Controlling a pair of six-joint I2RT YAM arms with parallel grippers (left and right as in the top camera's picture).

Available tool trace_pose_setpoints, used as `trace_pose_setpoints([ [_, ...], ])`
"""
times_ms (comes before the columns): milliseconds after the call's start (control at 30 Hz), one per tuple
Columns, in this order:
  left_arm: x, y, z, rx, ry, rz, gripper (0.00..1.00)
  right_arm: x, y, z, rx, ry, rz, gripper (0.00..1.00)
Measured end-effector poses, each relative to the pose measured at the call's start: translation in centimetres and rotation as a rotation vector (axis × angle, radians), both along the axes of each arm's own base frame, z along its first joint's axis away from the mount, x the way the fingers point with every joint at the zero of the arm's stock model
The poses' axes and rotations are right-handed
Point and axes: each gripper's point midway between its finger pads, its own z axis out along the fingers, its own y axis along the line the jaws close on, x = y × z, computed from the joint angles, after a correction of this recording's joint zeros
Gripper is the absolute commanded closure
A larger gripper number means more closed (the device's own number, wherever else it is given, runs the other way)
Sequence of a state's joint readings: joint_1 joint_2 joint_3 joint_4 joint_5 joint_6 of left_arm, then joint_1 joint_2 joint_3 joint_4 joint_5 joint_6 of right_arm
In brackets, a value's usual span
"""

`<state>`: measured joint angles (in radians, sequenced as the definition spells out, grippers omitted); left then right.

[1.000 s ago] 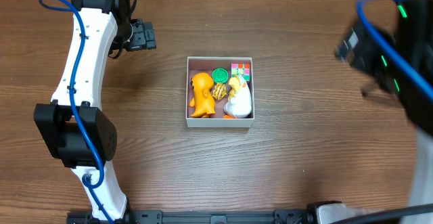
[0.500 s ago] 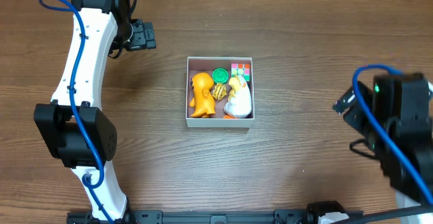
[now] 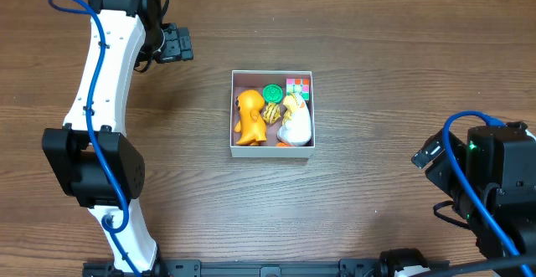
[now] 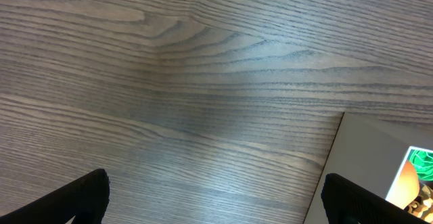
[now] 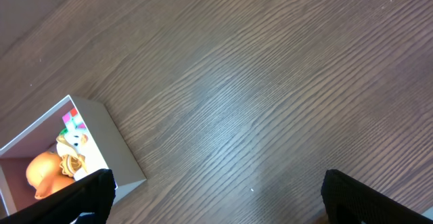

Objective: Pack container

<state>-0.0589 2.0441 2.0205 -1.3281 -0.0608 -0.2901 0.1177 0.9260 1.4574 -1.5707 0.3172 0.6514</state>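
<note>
Two grippers, both spread wide and holding nothing. In the left wrist view the left gripper [image 4: 216, 204] shows only its dark fingertips [image 4: 84, 198] at the bottom corners, with bare wood grain between them. The right gripper [image 5: 220, 200] looks the same in its own view, jaws fully apart over plain table [image 5: 270, 82].

Each wrist camera catches just one corner of the container. The left one sees an outer white wall, a sliver of the green piece and a bit of orange. The right one sees a corner from outside, plus the multicoloured cube, the face of a pale toy and the orange toy's rounded top.

Only the overhead view gives the whole container [image 3: 272, 151], sitting near the middle of the table, well apart from both grippers: the left one up and to its left, the right one low at the right edge. Inside lie an orange toy [image 3: 247, 115], a green round piece [image 3: 272, 92], a small cube of coloured squares [image 3: 298, 86], a white-and-yellow duck-like toy [image 3: 296, 125] and a small yellowish-brown toy [image 3: 272, 112] between them, all crowded together.
</note>
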Motion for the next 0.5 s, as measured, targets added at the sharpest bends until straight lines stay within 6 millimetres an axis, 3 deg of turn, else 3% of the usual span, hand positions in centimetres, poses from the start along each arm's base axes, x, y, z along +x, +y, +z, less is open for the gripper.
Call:
trace_pose_setpoints([
  [333,0.0,0.0,0.0,0.0,0.0,0.0,0.0,0.0,0.0,0.0,-0.036,0.013,0.05,0.0],
  [500,0.0,0.0,0.0,0.0,0.0,0.0,0.0,0.7,0.1,1.6,-0.05,-0.09,0.079,0.0],
])
